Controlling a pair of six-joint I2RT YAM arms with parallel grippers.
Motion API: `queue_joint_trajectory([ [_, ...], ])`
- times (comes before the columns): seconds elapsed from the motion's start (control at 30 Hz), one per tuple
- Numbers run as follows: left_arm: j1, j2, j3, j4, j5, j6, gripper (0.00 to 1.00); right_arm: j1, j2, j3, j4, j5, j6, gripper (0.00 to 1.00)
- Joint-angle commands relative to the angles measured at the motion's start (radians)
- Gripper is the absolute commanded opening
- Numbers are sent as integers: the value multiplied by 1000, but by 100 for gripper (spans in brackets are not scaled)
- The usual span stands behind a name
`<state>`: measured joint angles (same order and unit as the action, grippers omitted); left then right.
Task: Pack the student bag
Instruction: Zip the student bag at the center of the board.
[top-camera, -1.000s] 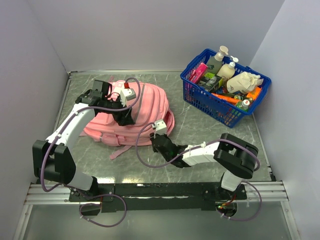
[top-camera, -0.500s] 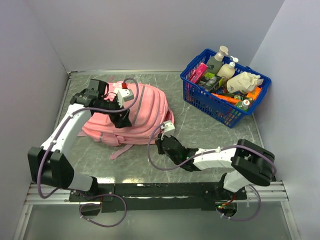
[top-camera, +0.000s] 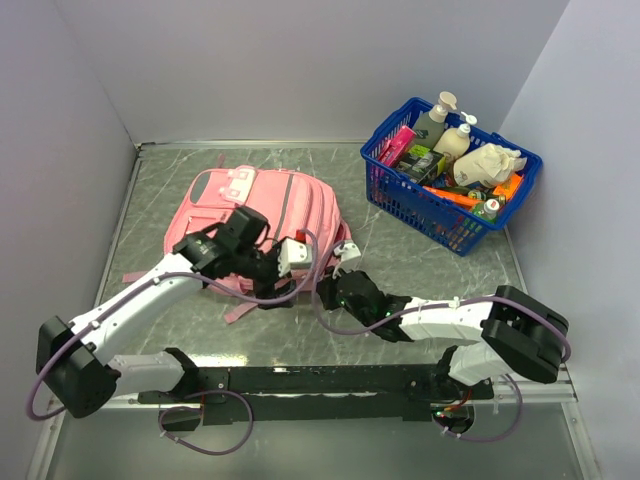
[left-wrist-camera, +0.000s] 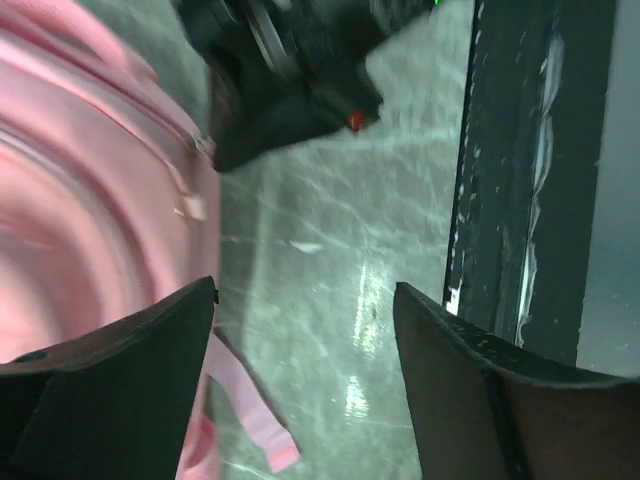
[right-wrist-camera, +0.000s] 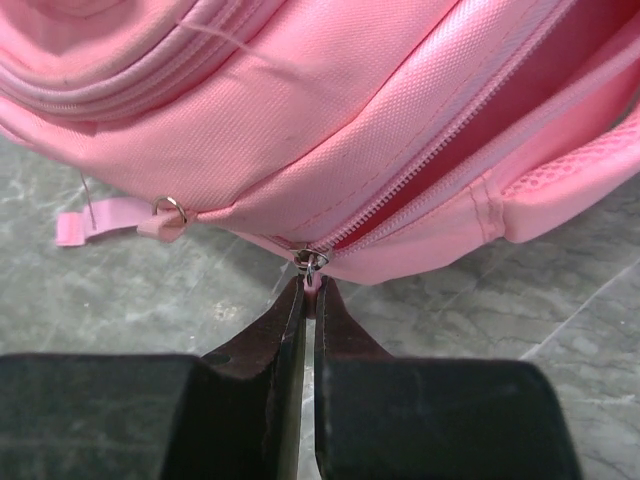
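The pink student bag (top-camera: 265, 205) lies flat at the table's middle left. Its near edge fills the right wrist view, with the main zipper (right-wrist-camera: 420, 165) partly open to the right of the slider. My right gripper (right-wrist-camera: 312, 287) is shut on the small pink zipper pull (right-wrist-camera: 314, 280) just below the metal slider. In the top view this gripper (top-camera: 332, 278) sits at the bag's near right corner. My left gripper (left-wrist-camera: 305, 292) hangs open over bare table beside the bag (left-wrist-camera: 80, 200), holding nothing. It (top-camera: 298, 270) is close to the left of the right gripper.
A blue plastic basket (top-camera: 428, 215) full of bottles and packets stands at the back right. A loose pink strap (left-wrist-camera: 250, 415) lies on the table by the bag's near edge. The black rail (left-wrist-camera: 520, 180) runs along the table's front. Grey walls enclose three sides.
My left arm swung from over the bag's top down to its near edge. My right gripper closed on the zipper pull and its arm moved slightly right. The bag shifted slightly.
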<state>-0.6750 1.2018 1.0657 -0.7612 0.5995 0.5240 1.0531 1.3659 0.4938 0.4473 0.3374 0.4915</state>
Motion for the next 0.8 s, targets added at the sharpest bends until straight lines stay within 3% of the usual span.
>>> queue_joint_trajectory([
  [0.0, -34, 7, -45, 167, -150, -77, 73, -28, -51, -9, 54, -102, 48, 0],
  [0.2, -37, 10, -81, 309, -369, -131, 64, -48, -34, -9, 82, -179, 71, 0],
  [0.37, -40, 4, -90, 296, -383, -116, 63, -59, -21, -11, 91, -212, 85, 0],
  [0.6, -49, 13, -216, 356, -432, -84, 63, -67, -31, 0, 87, -242, 81, 0],
  [0.67, -49, 12, -228, 376, -458, -67, 54, -68, -33, 5, 76, -244, 81, 0],
  [0.7, -49, 10, -230, 382, -474, -61, 36, -70, -31, 6, 73, -247, 82, 0],
  [0.77, -51, 7, -224, 385, -503, -47, 11, -80, -31, 5, 61, -248, 90, 0],
])
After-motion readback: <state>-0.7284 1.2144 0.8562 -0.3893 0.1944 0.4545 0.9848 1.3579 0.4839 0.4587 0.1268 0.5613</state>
